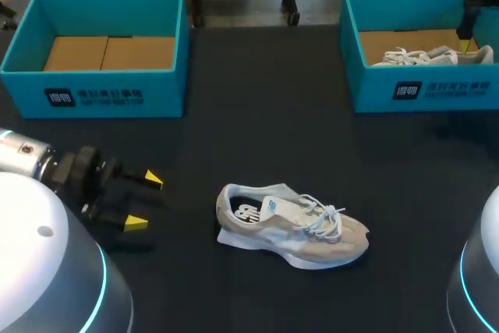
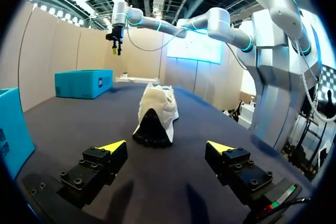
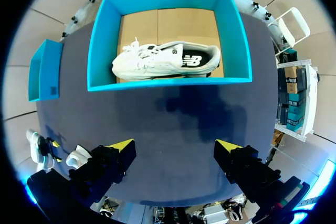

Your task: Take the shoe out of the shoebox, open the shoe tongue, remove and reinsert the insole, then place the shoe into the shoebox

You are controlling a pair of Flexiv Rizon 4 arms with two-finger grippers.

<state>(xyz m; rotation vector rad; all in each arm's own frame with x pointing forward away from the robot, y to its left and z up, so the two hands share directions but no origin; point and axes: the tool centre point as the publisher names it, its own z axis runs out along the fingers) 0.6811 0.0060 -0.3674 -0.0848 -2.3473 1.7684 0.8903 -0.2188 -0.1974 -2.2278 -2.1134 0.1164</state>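
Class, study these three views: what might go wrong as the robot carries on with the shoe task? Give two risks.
1. The beige shoe lies loose on the table, heel toward the open left gripper; a push could slide it instead of gripping it.
2. The white shoe lies close to a wall of the right shoebox, below the open right gripper; a finger might strike that wall.

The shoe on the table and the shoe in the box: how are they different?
The table shoe stands upright on its sole on the black table. The boxed shoe stands upright on its sole inside the blue shoebox. The table shoe is beige, and the boxed shoe looks whiter. Both are lace-up sneakers with white laces.
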